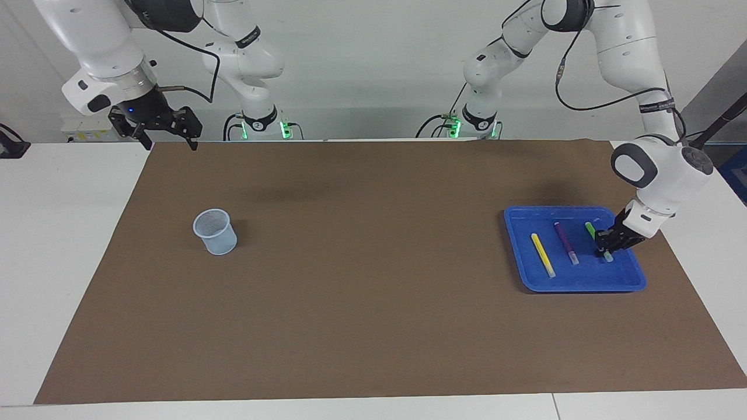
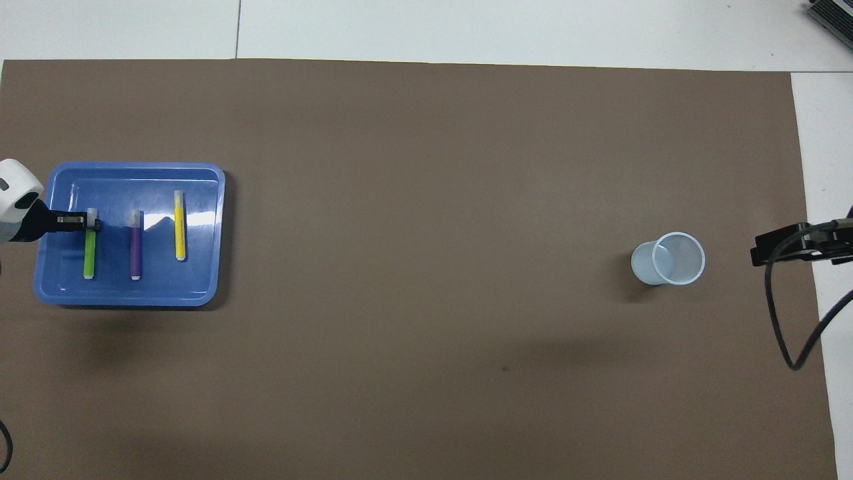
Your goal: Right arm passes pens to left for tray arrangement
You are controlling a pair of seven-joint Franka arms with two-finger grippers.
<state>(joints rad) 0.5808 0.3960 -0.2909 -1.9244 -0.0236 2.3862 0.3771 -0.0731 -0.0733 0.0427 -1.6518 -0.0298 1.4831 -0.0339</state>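
Blue tray (image 1: pixel 575 283) at the left arm's end holds yellow pen (image 1: pixel 542 254), purple pen (image 1: pixel 565 242) and green pen (image 1: pixel 590 228), its pale tip hidden by the left gripper (image 1: pixel 602 249), jaw state unreadable; right gripper (image 1: pixel 156 127) wide, raised, waiting.

A plain white wall (image 1: pixel 362 70) stood at the back, a white table (image 1: pixel 70 245) ran below it, and a brown mat (image 1: pixel 373 291) covered its middle.
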